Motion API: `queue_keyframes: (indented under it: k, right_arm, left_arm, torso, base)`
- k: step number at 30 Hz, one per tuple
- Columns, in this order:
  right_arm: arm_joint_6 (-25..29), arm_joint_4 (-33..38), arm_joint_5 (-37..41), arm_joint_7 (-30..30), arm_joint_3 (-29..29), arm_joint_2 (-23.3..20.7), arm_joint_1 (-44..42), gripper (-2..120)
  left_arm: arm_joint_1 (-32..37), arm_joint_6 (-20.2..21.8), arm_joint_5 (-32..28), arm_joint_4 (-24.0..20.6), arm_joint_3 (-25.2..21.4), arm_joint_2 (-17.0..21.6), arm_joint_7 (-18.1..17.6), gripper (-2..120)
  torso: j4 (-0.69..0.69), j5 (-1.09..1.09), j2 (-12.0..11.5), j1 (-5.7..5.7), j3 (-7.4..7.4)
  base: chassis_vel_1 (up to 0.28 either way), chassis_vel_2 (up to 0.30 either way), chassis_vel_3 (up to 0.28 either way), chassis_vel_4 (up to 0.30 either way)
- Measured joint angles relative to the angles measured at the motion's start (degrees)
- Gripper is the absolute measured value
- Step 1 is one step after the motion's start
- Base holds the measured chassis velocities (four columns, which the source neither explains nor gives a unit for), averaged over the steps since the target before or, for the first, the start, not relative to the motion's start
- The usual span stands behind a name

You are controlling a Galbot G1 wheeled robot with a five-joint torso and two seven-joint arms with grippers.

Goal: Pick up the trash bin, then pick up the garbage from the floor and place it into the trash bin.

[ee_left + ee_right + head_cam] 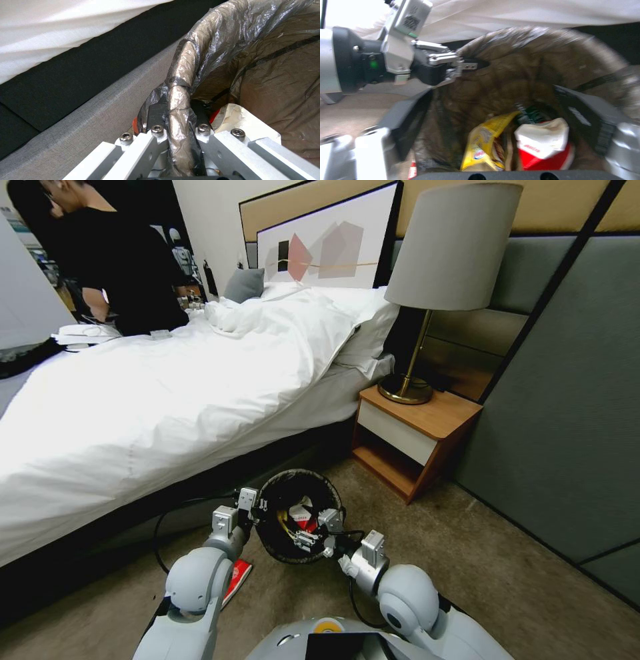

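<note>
The trash bin [275, 493], lined with a dark bag, hangs tilted just above the carpet beside the bed. My left gripper [257, 507] is shut on its bag-covered rim [180, 82], one finger inside and one outside [178, 110]. My right gripper [317, 530] is open over the bin's mouth, with nothing between its spread fingers [410, 117]. Inside the bin lies garbage: a yellow wrapper [485, 147] and a red-and-white carton [546, 146]. Another red-and-white piece of garbage [239, 575] lies on the floor under my left arm.
The bed [167, 407] with its dark base runs along the left, close behind the bin. A wooden nightstand [417, 437] with a lamp [440, 280] stands to the right. A black cable [160, 533] loops beside each of my arms. Open carpet [507, 573] lies to the right.
</note>
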Motion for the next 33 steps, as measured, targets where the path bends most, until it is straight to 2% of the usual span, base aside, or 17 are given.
queue_keyframes:
  k: [6, 15, 22, 23, 26, 29, 30, 33]
  right_arm:
    - [0.09, 1.4, -0.16, -0.04, 1.8, -0.52, -1.13, 100]
    - [0.65, 7.1, -0.05, -0.18, 9.47, -0.33, -4.6, 100]
    - [3.39, 11.02, -0.67, 4.65, 14.28, 3.09, -8.06, 100]
    - [5.21, 11.15, -2.91, 6.33, 15.83, 4.94, -9.82, 100]
    - [7.17, 11.02, -5.04, 7.23, 17.15, 6.41, -11.1, 100]
    - [12.61, 8.1, -9.64, 10.79, 20.38, 9.38, -13.38, 100]
    - [12.61, 8.1, -9.64, 10.79, 20.38, 9.38, -13.38, 100]
    - [19.16, 4.05, -15.8, 12.47, 25.64, 13.42, -16.52, 100]
  left_arm:
    - [-0.05, -0.04, 0.15, 0.01, 0.28, -0.19, 0.05, 1]
    - [-0.08, -0.11, 0.17, 0.01, 0.02, -0.17, 0.08, 1]
    - [0.04, -0.25, -0.1, -0.07, -0.6, -0.18, 0.12, 1]
    - [0.21, -0.36, -0.2, -0.2, -0.96, -0.16, 0.15, 1]
    - [0.44, -0.49, -0.24, -0.35, -1.34, -0.16, 0.18, 1]
    - [1.29, -0.66, -0.27, -1.13, -2.52, -0.3, 0.21, 1]
    - [1.29, -0.66, -0.27, -1.13, -2.52, -0.3, 0.21, 1]
    - [1.5, -0.67, -0.53, -1.69, -2.82, -0.54, 0.21, 1]
  torso:
    - [0.0, 0.0, 0.0, 0.0, 0.0]
    - [0.0, 0.0, 0.0, 0.0, 0.0]
    - [0.0, 0.0, 0.0, 0.0, 0.0]
    - [-0.01, 0.0, 0.0, 0.0, 0.0]
    - [-0.02, 0.0, 0.0, 0.0, 0.0]
    - [0.02, -0.01, 0.0, 0.0, 0.0]
    - [0.02, -0.01, 0.0, 0.0, 0.0]
    - [0.0, 0.0, 0.0, 0.0, 0.0]
  base:
    - [0.0, 0.0, 0.0, 0.0]
    - [0.0, 0.0, 0.0, 0.0]
    - [0.0, 0.0, 0.0, 0.0]
    - [0.0, 0.0, 0.0, 0.0]
    - [0.0, 0.0, 0.0, 0.0]
    - [0.0, 0.0, 0.0, 0.0]
    - [0.0, 0.0, 0.0, 0.0]
    - [0.0, 0.0, 0.0, 0.0]
